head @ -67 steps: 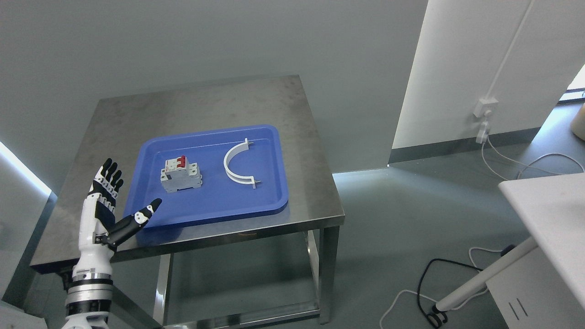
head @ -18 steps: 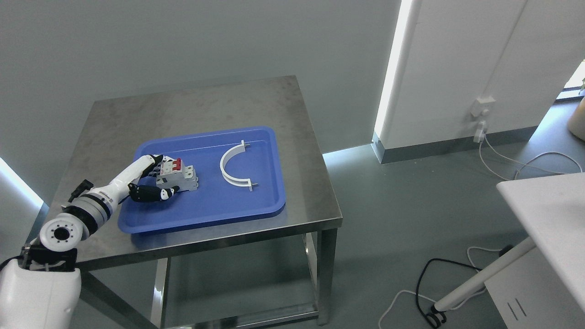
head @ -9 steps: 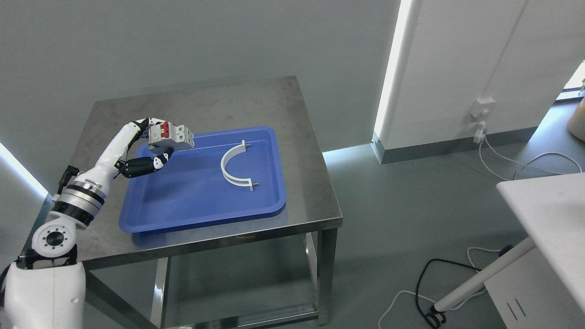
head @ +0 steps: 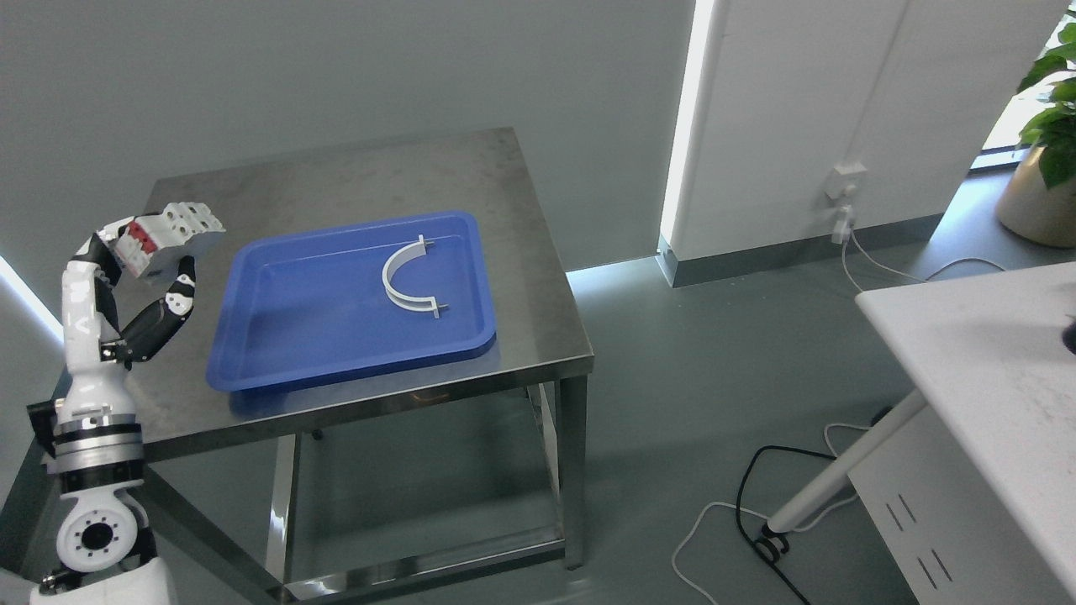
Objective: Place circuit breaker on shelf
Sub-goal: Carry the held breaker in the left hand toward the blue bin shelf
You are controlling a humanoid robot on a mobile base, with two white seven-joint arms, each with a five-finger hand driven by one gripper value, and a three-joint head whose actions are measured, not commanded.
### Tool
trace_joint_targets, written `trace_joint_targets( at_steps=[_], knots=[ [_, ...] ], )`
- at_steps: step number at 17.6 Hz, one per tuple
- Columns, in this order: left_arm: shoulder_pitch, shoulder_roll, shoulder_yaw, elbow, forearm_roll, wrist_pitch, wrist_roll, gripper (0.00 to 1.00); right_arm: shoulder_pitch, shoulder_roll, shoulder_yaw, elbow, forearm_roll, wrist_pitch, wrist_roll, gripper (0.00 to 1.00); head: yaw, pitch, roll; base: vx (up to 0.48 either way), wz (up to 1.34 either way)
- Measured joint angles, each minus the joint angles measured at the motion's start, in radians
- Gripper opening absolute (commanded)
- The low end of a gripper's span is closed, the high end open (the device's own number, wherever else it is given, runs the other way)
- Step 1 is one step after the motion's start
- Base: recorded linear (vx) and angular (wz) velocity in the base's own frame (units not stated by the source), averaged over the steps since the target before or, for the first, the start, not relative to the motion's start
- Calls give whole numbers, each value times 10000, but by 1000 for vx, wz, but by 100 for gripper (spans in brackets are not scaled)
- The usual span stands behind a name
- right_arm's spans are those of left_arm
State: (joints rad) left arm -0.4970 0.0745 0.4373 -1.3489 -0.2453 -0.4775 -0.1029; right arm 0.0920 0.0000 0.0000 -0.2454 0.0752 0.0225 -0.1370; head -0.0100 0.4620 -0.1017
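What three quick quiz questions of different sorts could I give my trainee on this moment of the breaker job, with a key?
1. True or false: the circuit breaker lies in the blue tray.
2. Which thing is in the tray? A) a white curved bracket B) a screwdriver C) a plug
3. Fill in: the breaker is held by the robot's ____ hand.

Key:
1. False. The left hand holds it in the air, left of the tray, above the steel table.
2. A, the white curved bracket.
3. Left; the right hand is out of view.
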Motion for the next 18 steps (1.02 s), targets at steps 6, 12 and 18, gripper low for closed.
trace_joint_targets(
  at_steps=[6,12,18],
  knots=[
    [1454,-351,308,-966,668,-70,-757,9,3,0,0,0,0,0,0,100,0,0,0,-311,-198],
    [1848,-537,814,-1526,903,387,-1076,9,2,0,0,0,0,0,0,100,0,0,0,-380,214],
    [1965,-638,1132,-1998,982,502,-1143,9,11,0,0,2,0,6,0,100,0,0,0,-427,257]
  ],
)
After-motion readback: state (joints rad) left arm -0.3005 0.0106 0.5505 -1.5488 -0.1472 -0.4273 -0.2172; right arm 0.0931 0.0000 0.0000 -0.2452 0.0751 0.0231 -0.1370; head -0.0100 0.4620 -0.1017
